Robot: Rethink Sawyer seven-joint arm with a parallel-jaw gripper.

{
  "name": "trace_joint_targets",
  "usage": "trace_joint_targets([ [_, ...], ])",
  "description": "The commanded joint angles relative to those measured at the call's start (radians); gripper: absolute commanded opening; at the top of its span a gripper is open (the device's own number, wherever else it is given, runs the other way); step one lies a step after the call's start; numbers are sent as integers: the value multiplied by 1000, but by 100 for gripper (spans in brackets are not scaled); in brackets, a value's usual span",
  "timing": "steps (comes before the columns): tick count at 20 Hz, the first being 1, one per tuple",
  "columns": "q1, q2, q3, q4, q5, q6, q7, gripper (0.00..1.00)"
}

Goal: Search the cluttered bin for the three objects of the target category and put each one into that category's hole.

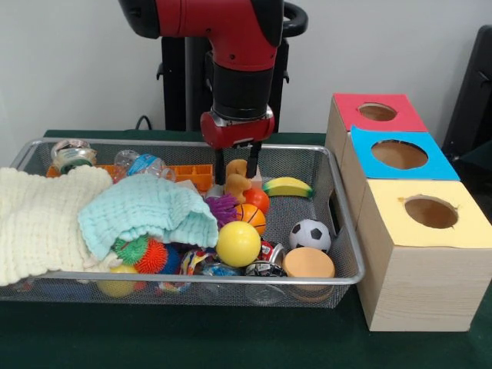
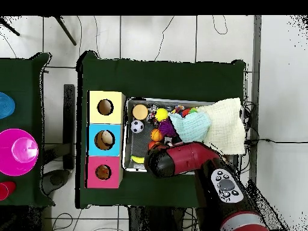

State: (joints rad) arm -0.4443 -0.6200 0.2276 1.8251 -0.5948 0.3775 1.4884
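A dark green table (image 1: 231, 346) stands before a pale wall. On it sits the wire bin (image 1: 350, 231) of balls, cloths and toys. Toward its back stands a tan, lumpy animal toy (image 1: 237, 181) — upright, long axis vertical. The gripper (image 1: 236, 164) straddles its top, fingers fully open — contact unclear.

From above I see my red arm (image 2: 186, 159) reaching over the wire bin (image 2: 127, 135) on the dark green table (image 2: 162, 78) — its wrist hides the gripper. A cream cloth (image 2: 231, 126) and a pale blue cloth (image 2: 195, 125) cover the bin's right part. Left of the bin stand three boxes — yellow (image 2: 106, 107), blue (image 2: 105, 139), red (image 2: 103, 172) — each with a round hole.
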Motion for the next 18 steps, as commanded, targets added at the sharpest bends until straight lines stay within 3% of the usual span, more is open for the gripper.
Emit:
trace_joint_targets([
  [1, 5, 78, -7, 16, 14, -79, 159, 100],
  [16, 45, 100, -83, 4, 26, -89, 163, 100],
  [17, 50, 100, -87, 0, 27, -92, 159, 0],
  [18, 50, 100, -89, 0, 27, -91, 159, 0],
])
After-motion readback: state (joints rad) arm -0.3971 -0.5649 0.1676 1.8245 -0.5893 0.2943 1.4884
